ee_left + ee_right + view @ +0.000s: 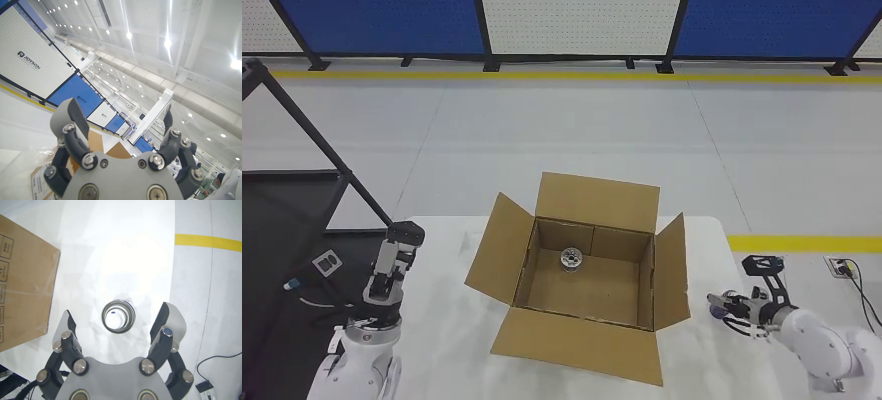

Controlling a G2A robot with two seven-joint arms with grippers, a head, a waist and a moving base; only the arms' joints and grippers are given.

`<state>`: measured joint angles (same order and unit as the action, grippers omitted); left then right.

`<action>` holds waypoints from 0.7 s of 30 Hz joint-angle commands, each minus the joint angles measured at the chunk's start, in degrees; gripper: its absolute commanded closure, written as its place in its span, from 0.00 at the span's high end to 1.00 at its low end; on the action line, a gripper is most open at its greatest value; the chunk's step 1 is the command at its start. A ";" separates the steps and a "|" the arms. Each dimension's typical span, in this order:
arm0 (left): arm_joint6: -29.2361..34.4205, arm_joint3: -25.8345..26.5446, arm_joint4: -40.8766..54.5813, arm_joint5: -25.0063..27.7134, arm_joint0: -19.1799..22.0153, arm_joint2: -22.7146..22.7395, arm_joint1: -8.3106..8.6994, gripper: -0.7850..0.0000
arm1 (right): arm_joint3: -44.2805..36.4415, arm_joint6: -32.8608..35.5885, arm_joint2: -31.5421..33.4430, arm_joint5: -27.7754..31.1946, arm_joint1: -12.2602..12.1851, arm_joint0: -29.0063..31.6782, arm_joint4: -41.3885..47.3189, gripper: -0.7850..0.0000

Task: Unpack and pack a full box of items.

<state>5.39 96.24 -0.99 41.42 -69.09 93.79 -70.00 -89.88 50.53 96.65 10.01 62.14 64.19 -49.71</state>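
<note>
One can (118,319) stands on the table (113,256) under my right gripper (116,310), fingers spread like the left gripper (121,106); unpacking, I judge, last piece (570,259) in the box (594,242) next.

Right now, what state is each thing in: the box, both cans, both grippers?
Box: open, all four flaps folded out.
Can in the box: standing on end by the far wall.
Can on the table: standing on end, not gripped.
Left gripper: open, empty, pointing upward.
Right gripper: open, fingers either side of the table can.
</note>
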 commanded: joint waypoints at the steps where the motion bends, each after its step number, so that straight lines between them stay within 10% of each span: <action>1: 0.10 0.04 0.03 0.08 0.04 -0.03 0.00 1.00 | -4.80 -2.58 2.39 1.30 -0.17 2.60 2.01 1.00; 10: 0.50 0.22 1.17 0.97 -0.26 1.36 0.16 1.00 | -27.66 -6.92 8.17 7.92 -0.96 9.77 3.87 1.00; 21: -3.08 0.10 3.97 2.08 -3.13 7.14 0.37 1.00 | -35.25 -0.35 -4.76 12.81 -1.75 -1.48 4.37 1.00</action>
<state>2.25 96.14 2.44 43.36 -71.91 100.81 -69.62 -125.41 48.54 94.66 22.71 60.42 64.94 -44.97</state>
